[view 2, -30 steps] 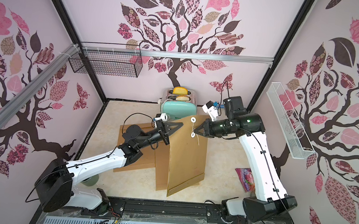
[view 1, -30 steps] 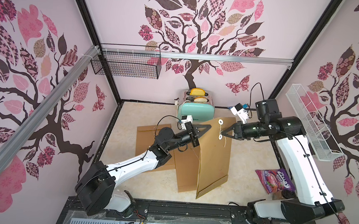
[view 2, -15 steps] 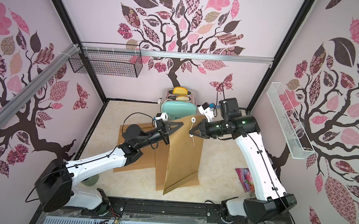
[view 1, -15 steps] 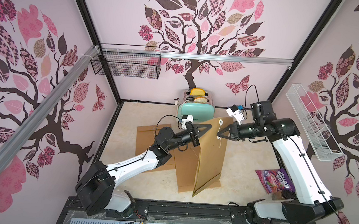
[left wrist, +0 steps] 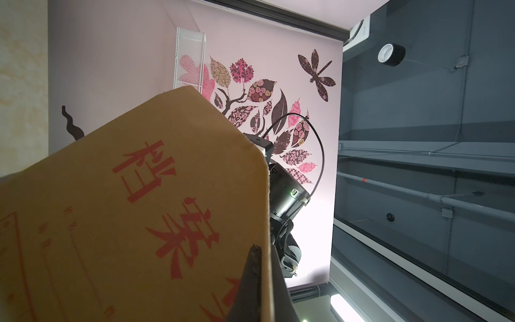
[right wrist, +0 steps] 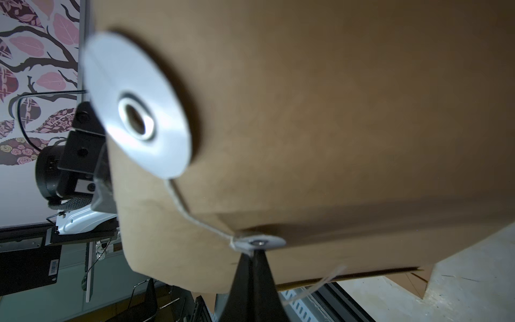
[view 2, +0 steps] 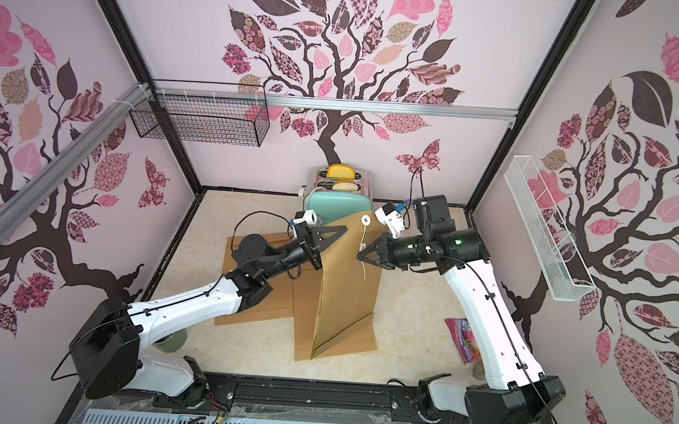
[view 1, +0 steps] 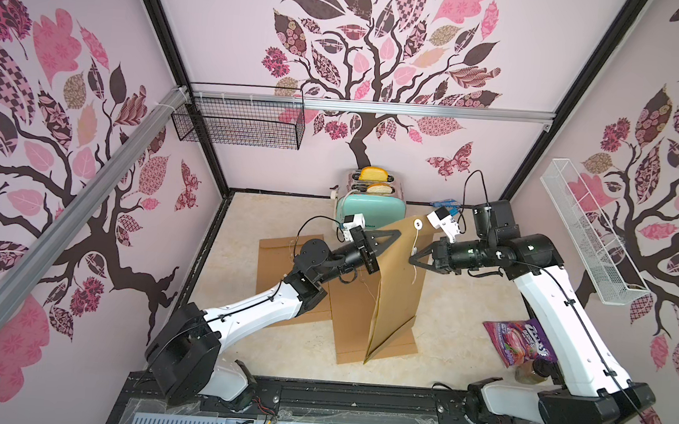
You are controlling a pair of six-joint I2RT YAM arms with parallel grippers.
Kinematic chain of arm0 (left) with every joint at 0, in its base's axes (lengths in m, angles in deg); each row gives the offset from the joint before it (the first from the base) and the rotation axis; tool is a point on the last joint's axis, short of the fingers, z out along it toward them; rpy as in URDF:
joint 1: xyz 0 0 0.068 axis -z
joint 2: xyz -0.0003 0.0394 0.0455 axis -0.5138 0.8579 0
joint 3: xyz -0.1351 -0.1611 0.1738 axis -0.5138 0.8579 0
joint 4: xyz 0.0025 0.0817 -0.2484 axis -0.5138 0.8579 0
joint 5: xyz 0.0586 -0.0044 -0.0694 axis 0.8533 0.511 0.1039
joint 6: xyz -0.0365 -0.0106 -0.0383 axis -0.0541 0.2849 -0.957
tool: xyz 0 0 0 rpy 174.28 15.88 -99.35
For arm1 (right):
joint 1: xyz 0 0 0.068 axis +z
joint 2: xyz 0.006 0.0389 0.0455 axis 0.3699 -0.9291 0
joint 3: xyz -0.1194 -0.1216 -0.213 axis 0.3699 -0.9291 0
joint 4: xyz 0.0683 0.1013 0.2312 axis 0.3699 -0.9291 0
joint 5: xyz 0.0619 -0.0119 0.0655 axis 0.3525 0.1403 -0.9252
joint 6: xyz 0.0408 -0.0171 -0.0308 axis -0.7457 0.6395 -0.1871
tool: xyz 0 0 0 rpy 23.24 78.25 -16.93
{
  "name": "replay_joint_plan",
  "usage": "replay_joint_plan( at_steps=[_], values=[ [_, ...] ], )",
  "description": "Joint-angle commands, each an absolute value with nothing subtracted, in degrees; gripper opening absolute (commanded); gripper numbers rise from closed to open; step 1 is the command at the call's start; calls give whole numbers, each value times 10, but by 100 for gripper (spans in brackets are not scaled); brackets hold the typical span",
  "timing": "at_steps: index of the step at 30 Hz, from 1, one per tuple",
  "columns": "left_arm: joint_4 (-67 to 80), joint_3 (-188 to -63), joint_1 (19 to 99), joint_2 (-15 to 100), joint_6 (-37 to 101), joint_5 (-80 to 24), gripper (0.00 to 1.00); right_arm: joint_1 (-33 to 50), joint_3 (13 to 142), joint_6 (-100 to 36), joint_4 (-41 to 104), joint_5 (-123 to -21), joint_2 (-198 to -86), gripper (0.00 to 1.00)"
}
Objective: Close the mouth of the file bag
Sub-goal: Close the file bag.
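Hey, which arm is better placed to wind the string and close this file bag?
Right. The right tool, shut, sits at the lower disc with the string beside it. The left tool is pinching the file bag's edge from the printed side, steadying it.

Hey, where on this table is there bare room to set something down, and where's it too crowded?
Bare table: back left, between the left wall and the toaster. Also the stretch between the upright file bag and the snack pouch, and the front strip before the rail. Crowded: centre, where flat file bags lie beneath the upright one.
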State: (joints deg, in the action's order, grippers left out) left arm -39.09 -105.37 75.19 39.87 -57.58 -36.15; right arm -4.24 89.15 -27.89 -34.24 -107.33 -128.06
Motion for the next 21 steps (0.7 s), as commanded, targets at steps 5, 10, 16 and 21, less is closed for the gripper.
replay_joint_plan(
  at_steps=[5,10,16,21],
  values=[
    [-427,-1067,757,399,-580,-358,0,-35,846,-333,-254,-1093,-1250,0],
    [-428,-1065,760,406,-574,-355,0,-27,827,-366,-215,-1103,-1240,0],
    [-420,-1075,765,412,-569,-371,0,-21,828,-360,-221,-1094,-1242,0],
    [-418,-1077,775,412,-566,-386,0,-21,850,-354,-244,-1082,-1244,0]
  ],
)
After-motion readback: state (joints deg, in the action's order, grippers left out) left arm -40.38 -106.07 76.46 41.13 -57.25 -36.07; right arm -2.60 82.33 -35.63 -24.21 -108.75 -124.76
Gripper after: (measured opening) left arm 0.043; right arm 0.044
